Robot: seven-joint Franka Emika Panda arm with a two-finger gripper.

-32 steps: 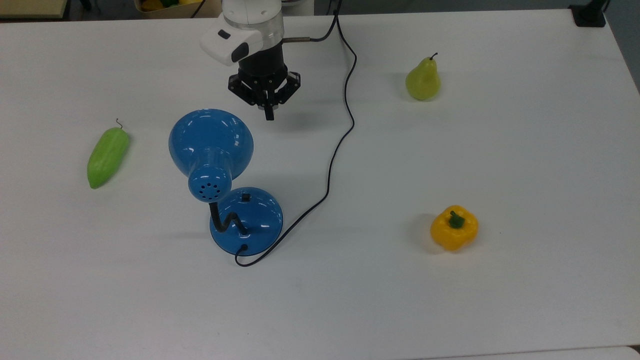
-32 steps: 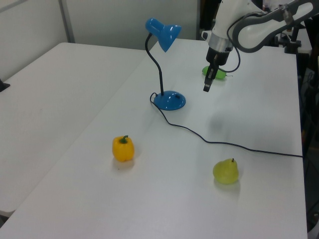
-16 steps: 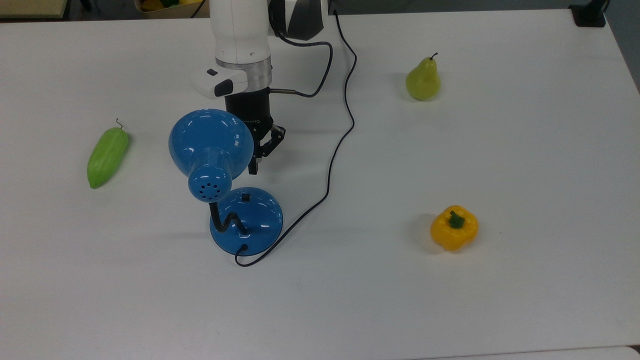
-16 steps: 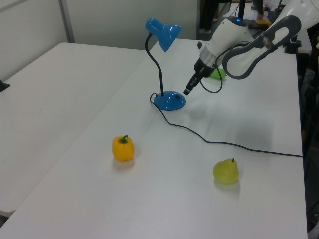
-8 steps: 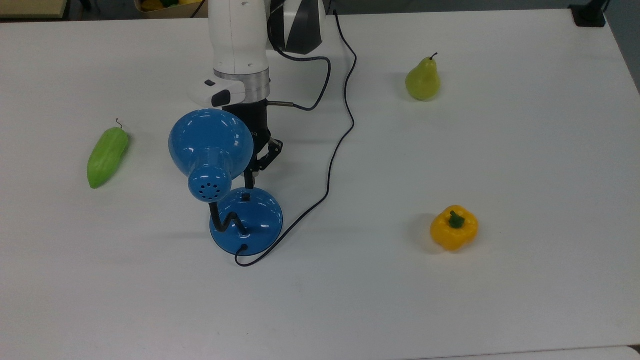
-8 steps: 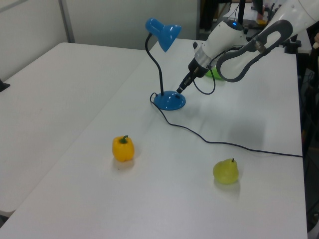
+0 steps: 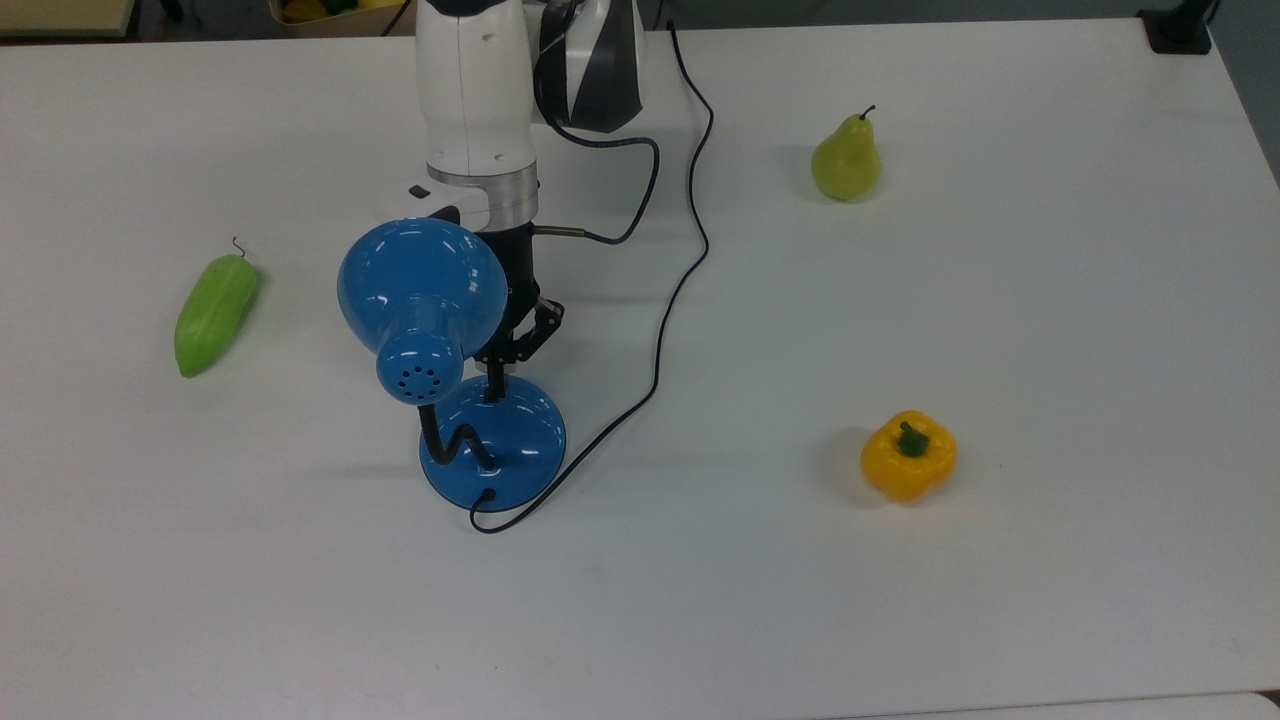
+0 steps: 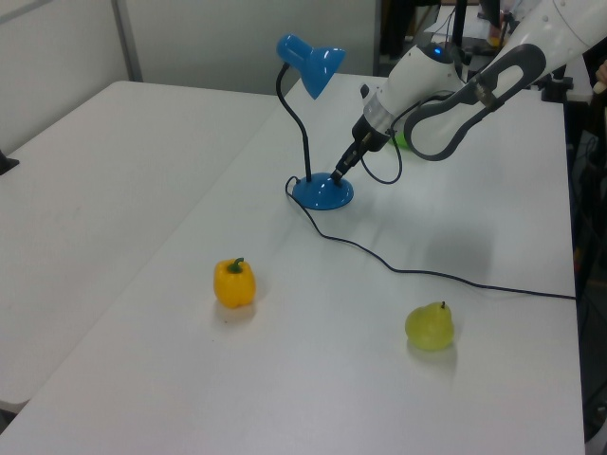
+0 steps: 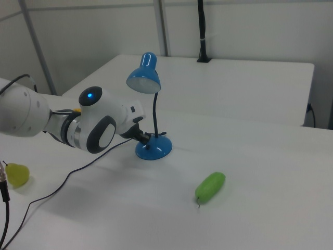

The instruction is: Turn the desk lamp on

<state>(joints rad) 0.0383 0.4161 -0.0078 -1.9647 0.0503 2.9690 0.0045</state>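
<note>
While the desk lamp [image 7: 450,350] stands left of centre in the top view, the gripper [image 7: 492,385], fingers pressed together, touches the small black switch [image 7: 490,394] on its domed base, a pear [image 7: 846,160] at upper right

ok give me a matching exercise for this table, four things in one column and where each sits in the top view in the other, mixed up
Things:
1. desk lamp
2. pear
3. yellow pepper
4. green vegetable

Places in the top view:
A. the top view's far left
B. the top view's lower right
C. at the tip of the gripper
D. the top view's upper right

Pairs: 1-C, 2-D, 3-B, 4-A
</note>
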